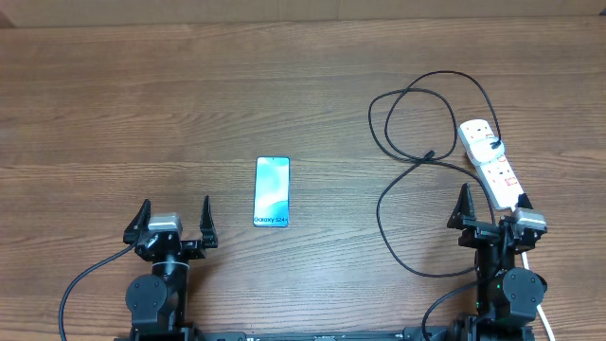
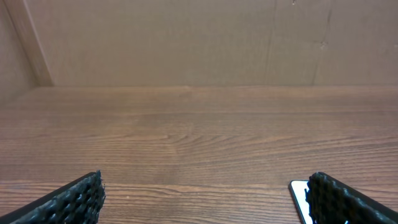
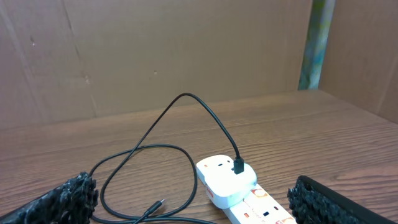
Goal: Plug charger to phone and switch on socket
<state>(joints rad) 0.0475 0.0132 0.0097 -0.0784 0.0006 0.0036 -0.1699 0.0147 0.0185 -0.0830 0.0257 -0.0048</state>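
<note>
Our left fingers (image 1: 141, 221) stand spread wide and hold nothing, low over the tabletop (image 1: 114, 95). Just ahead of them and off to their right lies the phone (image 1: 272, 192), flat and screen up (its near corner peeks in beside the right-hand finger in the left wrist view). Our right fingers (image 1: 463, 206) are spread too, and empty. The socket (image 1: 494, 169) lies just ahead of them, its near end reaching in by the right-hand finger. The charger (image 3: 205, 111) has its adapter seated in the socket's far end. Its cable loops over the tabletop ahead and left of the right fingers, and the connector tip (image 1: 431, 154) lies loose, well apart from the phone.
</note>
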